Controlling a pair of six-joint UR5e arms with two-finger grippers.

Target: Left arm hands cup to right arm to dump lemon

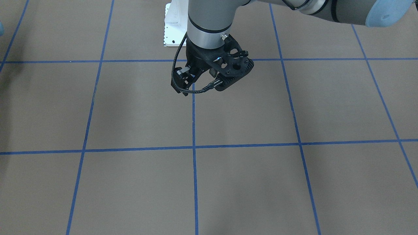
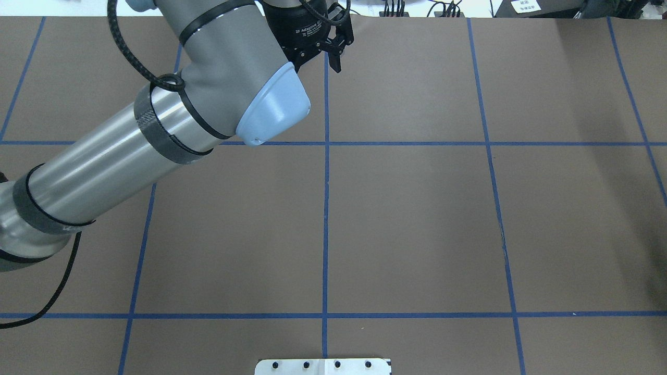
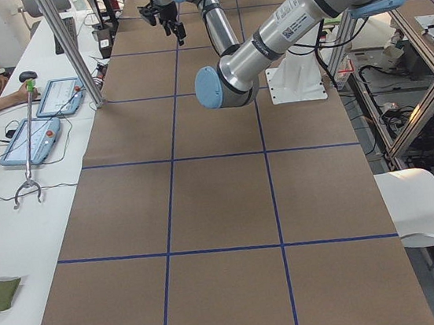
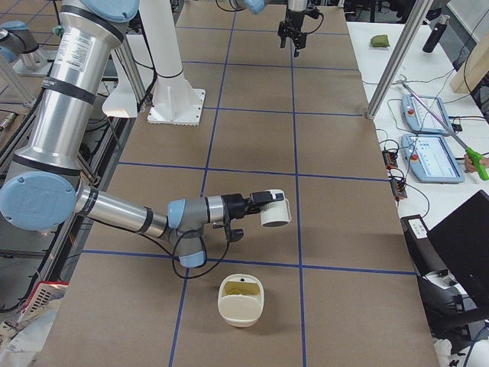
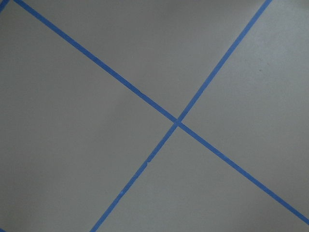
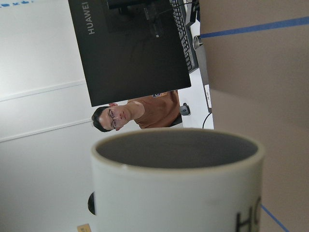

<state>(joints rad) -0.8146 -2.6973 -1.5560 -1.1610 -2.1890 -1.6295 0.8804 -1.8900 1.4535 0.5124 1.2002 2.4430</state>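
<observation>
From where I stand, the right gripper (image 4: 263, 205) points level across the table, with the cup (image 4: 276, 212) at its tip, clear of the surface. I only see it from the side, so I cannot tell how its jaws sit on the mug. The wrist camera looks over the cup's rim into a grey, bare inside. In that view the table (image 4: 344, 245) stands upright, which means the cup is lying on its side in the air. It hangs near the table's right end, about midway between the robot's edge and the operators' edge.

Just below it, closer to the right end edge, a cream-white container (image 4: 241, 310) stands on the brown top. The lemon (image 4: 243, 289) lies inside it as a small yellow-green shape. The right arm (image 4: 122, 210) stretches low from the robot's side out to the cup.

The left gripper (image 2: 320, 60) hangs high over the middle of the table with its fingers spread and nothing between them. It points down at a crossing of blue tape lines (image 5: 177, 122). The left arm (image 2: 156, 130) reaches in from the table's left end.
</observation>
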